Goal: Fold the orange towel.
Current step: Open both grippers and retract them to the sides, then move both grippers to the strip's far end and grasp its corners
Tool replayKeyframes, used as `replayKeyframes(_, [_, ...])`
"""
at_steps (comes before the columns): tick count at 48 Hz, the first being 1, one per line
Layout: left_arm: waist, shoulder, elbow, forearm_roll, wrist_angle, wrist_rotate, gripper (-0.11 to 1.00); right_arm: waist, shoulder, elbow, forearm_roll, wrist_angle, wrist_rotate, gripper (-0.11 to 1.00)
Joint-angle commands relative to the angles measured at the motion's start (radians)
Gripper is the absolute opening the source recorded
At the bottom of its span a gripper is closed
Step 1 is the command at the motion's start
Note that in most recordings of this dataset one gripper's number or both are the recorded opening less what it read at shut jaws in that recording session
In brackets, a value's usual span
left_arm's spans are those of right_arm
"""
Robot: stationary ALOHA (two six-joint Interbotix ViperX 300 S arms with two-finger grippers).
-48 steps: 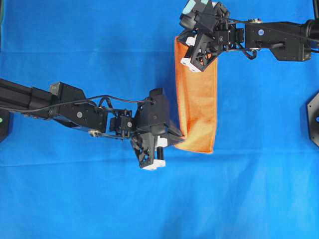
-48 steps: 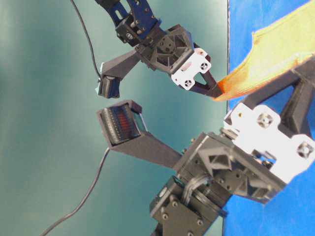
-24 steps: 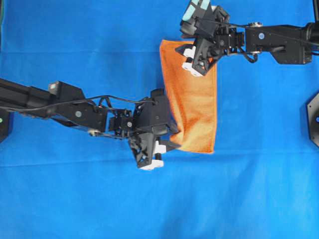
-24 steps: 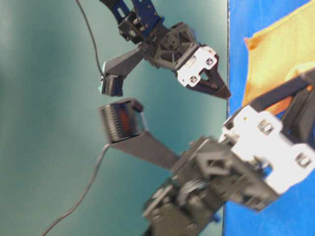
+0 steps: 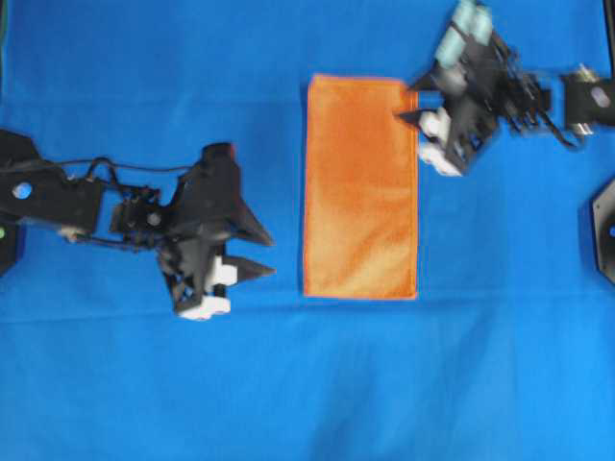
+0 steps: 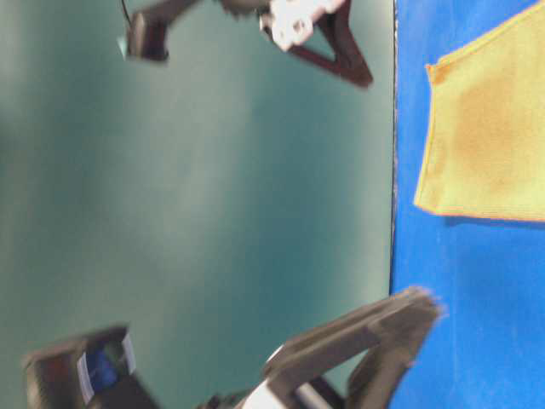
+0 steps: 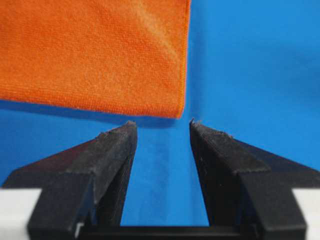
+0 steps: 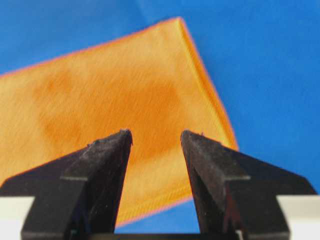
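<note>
Lying flat on the blue cloth, the orange towel is now a folded rectangle; left gripper and right gripper have released it, jaws apart, empty, withdrawn to either side.

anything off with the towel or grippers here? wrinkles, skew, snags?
Nothing stands out. The towel lies flat on the blue cloth as a neat upright rectangle with straight, aligned edges. The left gripper and right gripper are both open, empty and off the towel.
</note>
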Motion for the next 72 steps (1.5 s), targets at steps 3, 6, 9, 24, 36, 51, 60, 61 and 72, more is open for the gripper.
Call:
replayKeyframes(3, [0.017, -0.064, 0.035, 0.003, -0.117, 0.014, 0.39, 0.052, -0.138, 0.067, 0.032, -0.041, 0.003, 0.51])
replayKeyframes(6, [0.032, -0.083, 0.061, 0.005, -0.186, 0.025, 0.39, 0.078, -0.192, 0.103, 0.046, -0.066, 0.008, 0.51])
replayKeyframes(9, [0.051, -0.106, 0.091, 0.005, -0.236, 0.041, 0.39, 0.106, -0.249, 0.135, 0.058, -0.086, 0.012, 0.51])
replayKeyframes(24, [0.121, -0.278, 0.275, 0.003, -0.380, 0.121, 0.39, 0.192, -0.440, 0.252, 0.094, -0.118, 0.020, 0.51])
replayKeyframes(36, [0.123, -0.345, 0.347, 0.003, -0.423, 0.117, 0.39, 0.192, -0.449, 0.290, 0.109, -0.186, 0.018, 0.51])
replayKeyframes(51, [0.126, -0.311, 0.330, 0.003, -0.423, 0.117, 0.39, 0.190, -0.448, 0.287, 0.107, -0.186, 0.017, 0.51])
replayKeyframes(60, [0.152, -0.265, 0.285, 0.003, -0.437, 0.117, 0.41, 0.146, -0.442, 0.265, 0.107, -0.184, 0.017, 0.52])
replayKeyframes(61, [0.161, -0.255, 0.276, 0.002, -0.437, 0.117, 0.42, 0.135, -0.440, 0.261, 0.107, -0.183, 0.017, 0.53])
replayKeyframes(72, [0.273, -0.101, 0.144, 0.003, -0.405, 0.126, 0.71, -0.020, -0.360, 0.219, 0.097, -0.192, 0.003, 0.62])
